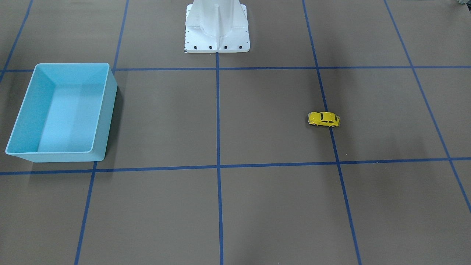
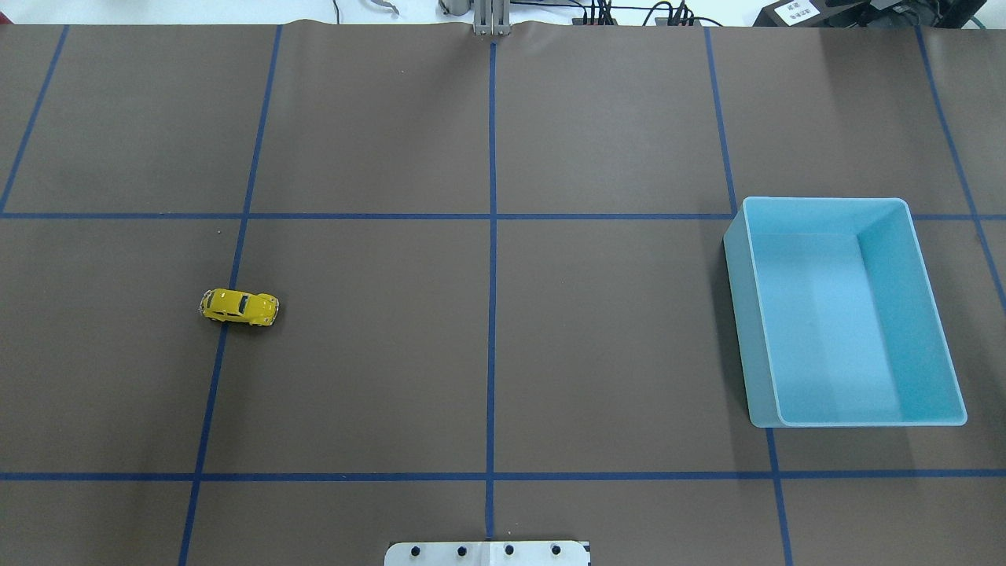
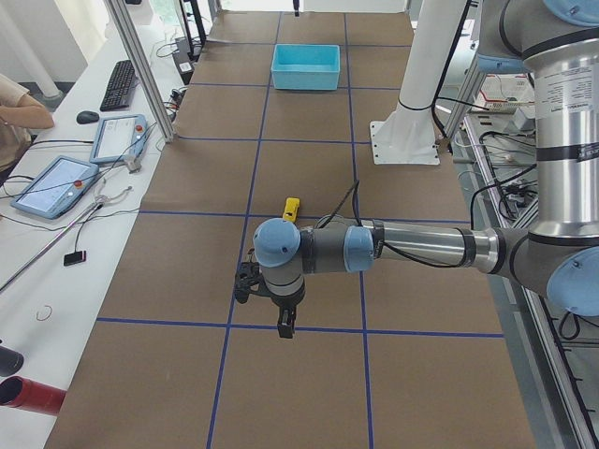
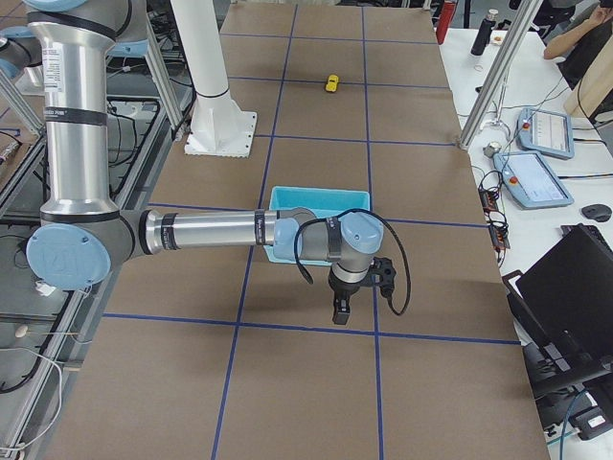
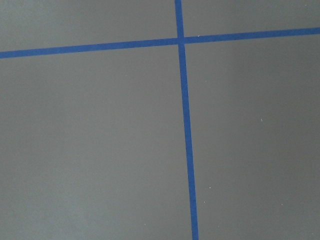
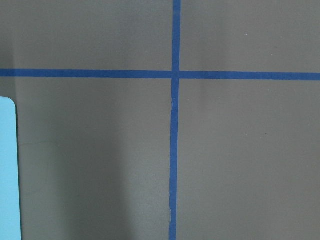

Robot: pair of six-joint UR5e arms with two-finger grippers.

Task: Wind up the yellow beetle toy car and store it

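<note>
- A broad stretch of brown worktop (image 2: 377,354), gridded with blue tape, separates the yellow beetle toy car (image 2: 239,307) on the robot's left from the light blue bin (image 2: 737,330) on its right.
- The car is tiny, glossy and rounded, with dark windows. It stands on its wheels across a tape line.
- Only the side views show the arms. The left gripper (image 3: 283,323) hangs near the car and the right gripper (image 4: 341,309) just beside the bin. I cannot tell whether either's jaws are apart or together.
- The right wrist view catches a bin corner.

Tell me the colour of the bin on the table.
Light blue bin; the overhead exterior view shows it best.
</note>
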